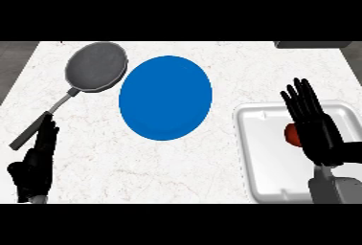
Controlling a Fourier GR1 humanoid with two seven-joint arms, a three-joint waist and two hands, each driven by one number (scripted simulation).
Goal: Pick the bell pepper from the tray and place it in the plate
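Observation:
A red bell pepper (290,134) lies in the white tray (265,158) at the right; only a small part of it shows past my right hand. My right hand (314,127) hovers over the tray with straight fingers pointing away, right beside and partly over the pepper, holding nothing. The blue plate (165,98) lies in the middle of the white counter, left of the tray. My left hand (35,165) rests open near the lower left, fingers up.
A grey frying pan (97,67) lies at the upper left, its long handle (39,124) running down toward my left hand. A dark object (311,44) sits at the counter's far right edge.

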